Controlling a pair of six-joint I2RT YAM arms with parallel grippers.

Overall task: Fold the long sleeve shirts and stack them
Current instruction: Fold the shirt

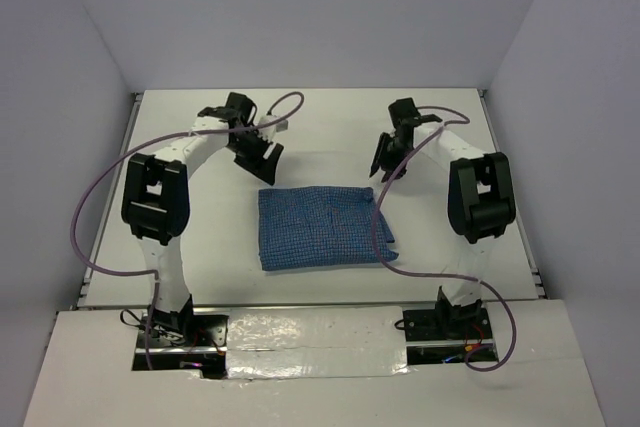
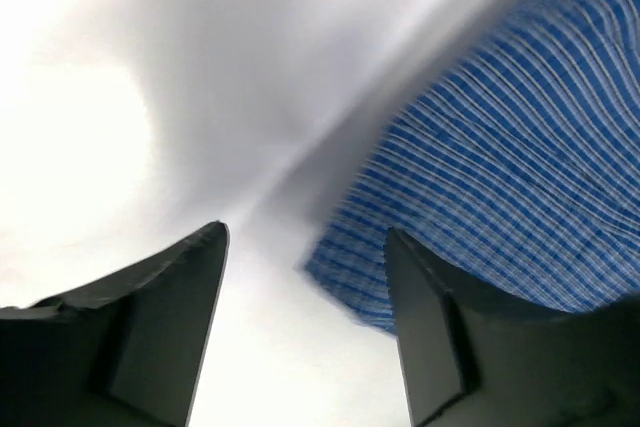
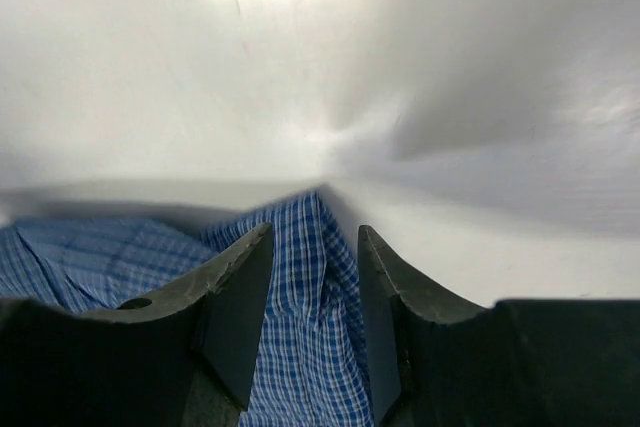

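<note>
- In the middle of the overhead frame, the long sleeve shirt (image 1: 325,227) lies folded into a flat blue checked rectangle on the white table (image 1: 330,127), its long side running left to right.
- Its right edge is less tidy than the left, with a small flap of cloth pushing out toward the lower right.
- The left gripper (image 1: 265,161) hangs just above and left of the shirt's upper-left corner, and in this view it looks clear of the cloth.
- In the left wrist view, the left gripper (image 2: 305,237) has its two dark fingers (image 2: 170,327) spread wide, with nothing between them.
- There the shirt (image 2: 500,167) fills the right side of the frame. One corner of it points toward the gap, and bare table takes up the left side.
- The right gripper (image 1: 388,159) sits at the shirt's upper-right corner in the overhead frame, pointing down.
- In the right wrist view, the right gripper (image 3: 315,232) has its fingers (image 3: 240,307) parted by a narrower gap. The shirt (image 3: 310,317) shows through that gap, lying beneath rather than pinched.
- A peak of the cloth reaches the centre of that frame, with more spread to the lower left.
- A purple cable (image 1: 383,237) from the right arm curves over the shirt's right edge in the overhead frame.
</note>
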